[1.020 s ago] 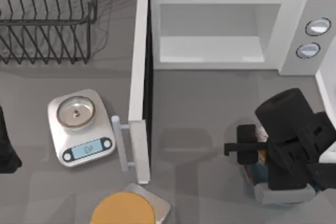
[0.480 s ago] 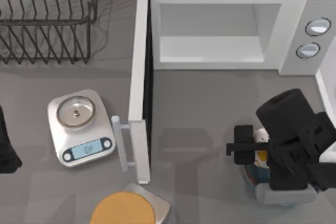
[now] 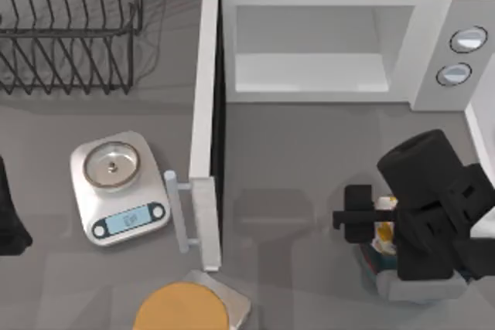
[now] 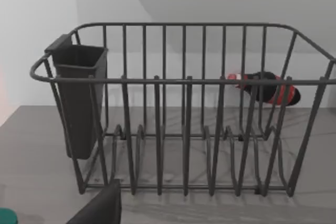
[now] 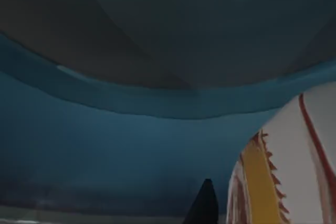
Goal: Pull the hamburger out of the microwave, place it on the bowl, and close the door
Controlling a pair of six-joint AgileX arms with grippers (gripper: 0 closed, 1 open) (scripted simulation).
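while door (image 3: 204, 129) stands open, right gripper (image 3: 384, 229) over bowl (image 3: 370, 262), hamburger (image 3: 384, 231) inside

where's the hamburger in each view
Top view: the hamburger peeks out beside the right arm, at the table's right front.
Left wrist view: a dish rack is there instead.
Right wrist view: its white, yellow-patterned wrapper sits against blue.
Shared landmark: the bowl.
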